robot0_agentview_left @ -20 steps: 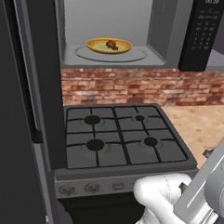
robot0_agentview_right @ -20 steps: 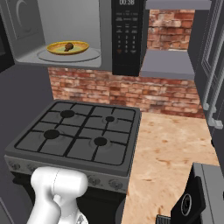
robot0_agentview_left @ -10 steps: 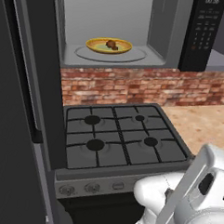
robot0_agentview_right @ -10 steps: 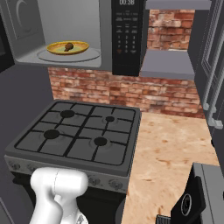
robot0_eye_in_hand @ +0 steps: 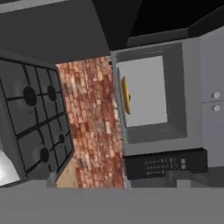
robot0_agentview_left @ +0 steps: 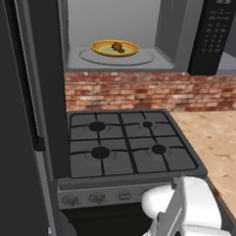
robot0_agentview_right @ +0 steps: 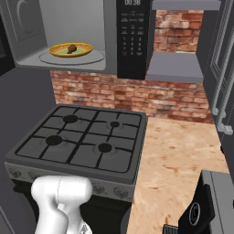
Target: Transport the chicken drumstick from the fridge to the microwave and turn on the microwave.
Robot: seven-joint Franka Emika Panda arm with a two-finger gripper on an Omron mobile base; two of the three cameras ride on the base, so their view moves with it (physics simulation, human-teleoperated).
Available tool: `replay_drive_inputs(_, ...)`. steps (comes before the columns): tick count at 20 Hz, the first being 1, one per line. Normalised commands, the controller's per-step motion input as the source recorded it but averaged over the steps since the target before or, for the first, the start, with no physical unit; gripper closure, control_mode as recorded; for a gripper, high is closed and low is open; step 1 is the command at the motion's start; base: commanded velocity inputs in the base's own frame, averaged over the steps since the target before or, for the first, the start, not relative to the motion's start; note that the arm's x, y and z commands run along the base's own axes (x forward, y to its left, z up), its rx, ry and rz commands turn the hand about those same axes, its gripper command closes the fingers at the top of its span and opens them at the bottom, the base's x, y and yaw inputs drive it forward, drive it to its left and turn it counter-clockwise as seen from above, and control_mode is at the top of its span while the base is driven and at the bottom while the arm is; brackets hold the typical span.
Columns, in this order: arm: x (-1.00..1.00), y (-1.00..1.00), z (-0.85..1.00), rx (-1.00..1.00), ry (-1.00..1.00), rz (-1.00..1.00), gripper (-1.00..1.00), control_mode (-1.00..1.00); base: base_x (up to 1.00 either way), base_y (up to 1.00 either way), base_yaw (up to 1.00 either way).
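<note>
At the far left of the left base view, the microwave door (robot0_agentview_left: 29, 76) stands swung open, a dark slab running down past the stove. To its right the microwave (robot0_agentview_left: 118, 66) sits open above a strip of brick wall (robot0_agentview_left: 141, 92), its grey cavity bare to the room. Inside, a yellow plate (robot0_agentview_left: 101, 49) rests on the round turntable (robot0_agentview_left: 142, 58), and the drumstick (robot0_agentview_left: 117, 46) lies on the plate, a small dark-brown lump near its middle. The right base view shows the same: the drumstick (robot0_agentview_right: 71, 48) on its plate in the cavity. Right of the cavity is the black button panel (robot0_agentview_left: 212, 32), with a lit clock at the top. Below the brick, the gas stove (robot0_agentview_left: 128, 145) has four burners under dark grates, and knobs (robot0_agentview_left: 96, 197) line its front. To the stove's right spreads the speckled tan countertop (robot0_agentview_left: 217, 140). The white arm (robot0_agentview_left: 183, 211) rises at the lower right, low in front of the stove. The claw's fingers cannot be made out in the pictures; its jaws stand wide apart, and nothing is seen held.
</note>
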Motion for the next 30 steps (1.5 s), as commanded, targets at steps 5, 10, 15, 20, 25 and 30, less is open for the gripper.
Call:
replay_drive_inputs(5, 0.0, 0.37, -0.41, -0.25, -0.22, 0.04, -1.0, -1.0, 0.0, 0.0, 0.0)
replay_drive_inputs(10, 0.0, 0.37, -0.41, -0.26, -0.24, 0.01, -1.0, -1.0, 0.0, 0.0, 0.0)
replay_drive_inputs(15, 0.0, 0.41, -0.42, -0.22, -0.22, 0.01, -1.0, -1.0, 0.0, 0.0, 0.0)
replay_drive_inputs(20, 0.13, 0.39, -0.36, -0.17, -0.2, 0.0, -1.0, -1.0, 0.0, 0.0, 0.0)
replay_drive_inputs(25, 0.45, 0.3, -0.33, -0.1, -0.09, 0.0, -1.0, -1.0, 0.0, 0.0, 0.0)
replay_drive_inputs(30, 0.57, 0.23, -0.32, -0.07, -0.03, 0.0, -1.0, -1.0, 0.0, 0.0, 0.0)
